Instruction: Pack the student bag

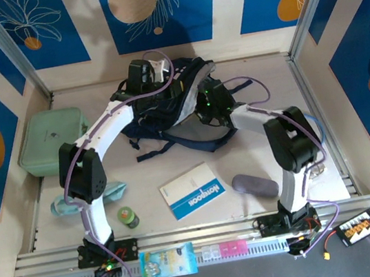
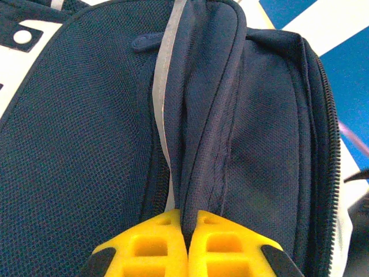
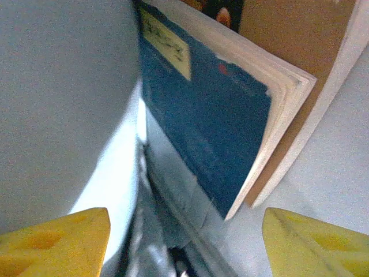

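Observation:
The student bag (image 1: 168, 116), dark navy with black straps, lies at the back middle of the table. My left gripper (image 1: 142, 75) is over its back middle part, shut on a raised fold of navy fabric (image 2: 199, 144) beside a grey zip line; the yellow fingertips (image 2: 155, 242) pinch the fold between them. My right gripper (image 1: 209, 103) reaches into the bag's opening from the right. In the right wrist view it (image 3: 184, 242) stands open inside the grey lining (image 3: 57, 86), with nothing between its fingers. A blue-covered book (image 3: 207, 115) leans inside the bag just beyond them.
A mint green zip case (image 1: 53, 141) lies at the left. A blue-and-white notebook (image 1: 193, 189), a grey pouch (image 1: 253, 185), a small green jar (image 1: 128, 218) and a teal cloth (image 1: 109, 191) lie in front. A snack packet (image 1: 167, 263) and a pink pill box (image 1: 222, 250) sit on the front rail.

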Motion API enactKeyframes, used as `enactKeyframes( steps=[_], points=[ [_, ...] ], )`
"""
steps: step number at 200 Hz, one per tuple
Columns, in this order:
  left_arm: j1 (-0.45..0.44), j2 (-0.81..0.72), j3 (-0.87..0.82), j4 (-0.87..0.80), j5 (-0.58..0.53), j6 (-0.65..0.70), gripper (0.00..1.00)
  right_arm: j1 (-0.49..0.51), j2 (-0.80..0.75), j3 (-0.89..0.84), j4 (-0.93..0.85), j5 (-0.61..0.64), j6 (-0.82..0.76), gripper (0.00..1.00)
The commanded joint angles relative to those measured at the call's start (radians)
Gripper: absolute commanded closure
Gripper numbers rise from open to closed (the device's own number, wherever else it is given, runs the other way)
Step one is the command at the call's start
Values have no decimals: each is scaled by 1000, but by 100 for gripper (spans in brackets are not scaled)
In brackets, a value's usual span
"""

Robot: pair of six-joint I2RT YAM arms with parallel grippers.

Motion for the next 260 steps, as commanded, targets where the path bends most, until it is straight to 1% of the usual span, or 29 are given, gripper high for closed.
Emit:
enactKeyframes(
  steps=[1,13,29,54,65,67,75,87,92,97,108,122,133,146,155,176,186,204,226,244,260],
  points=[
    [26,-48,-16,87,-8,-8,100,-31,-122,-103,-59,10,-6,29],
    [28,-43,-29,90,-12,-2,100,-47,-191,-170,-77,18,0,29],
    [26,-30,-52,96,-8,9,100,-64,-299,-248,-133,65,0,30],
    [24,6,-83,94,-10,36,100,-67,-481,-307,-275,198,-55,29],
    [18,24,-84,79,-12,51,99,-67,-550,-316,-345,252,-88,28],
    [17,29,-83,74,-14,54,97,-66,-564,-317,-357,263,-95,27],
    [17,39,-80,51,-20,63,84,-66,-606,-321,-393,290,-125,26],
    [17,39,-90,30,-36,72,51,-67,-656,-317,-451,318,-170,24],
    [18,32,-103,25,-51,73,41,-66,-672,-312,-472,325,-189,23],
    [18,20,-117,23,-69,75,35,-65,-685,-306,-493,332,-208,23],
    [21,-11,-158,26,-106,79,25,-62,-707,-291,-529,336,-250,20],
    [23,-68,-221,33,-148,97,14,-47,-727,-272,-555,343,-306,14],
    [25,-117,-267,10,-165,122,10,-33,-736,-258,-572,340,-347,11],
    [25,-175,-326,-28,-198,137,2,-16,-741,-239,-600,332,-385,11],
    [25,-211,-380,-35,-197,147,0,-3,-738,-227,-620,323,-402,10],
    [23,-279,-486,-59,-186,160,0,36,-715,-202,-664,298,-427,11],
    [19,-300,-515,-96,-200,167,0,68,-695,-186,-673,291,-440,11],
    [16,-335,-556,-146,-236,171,0,134,-636,-150,-676,268,-458,12],
    [16,-374,-609,-140,-262,149,0,204,-541,-119,-663,205,-456,12],
    [16,-384,-644,-132,-256,127,0,250,-470,-104,-658,181,-428,13],
    [14,-390,-681,-131,-219,101,1,277,-422,-96,-658,172,-399,13]
  ],
)
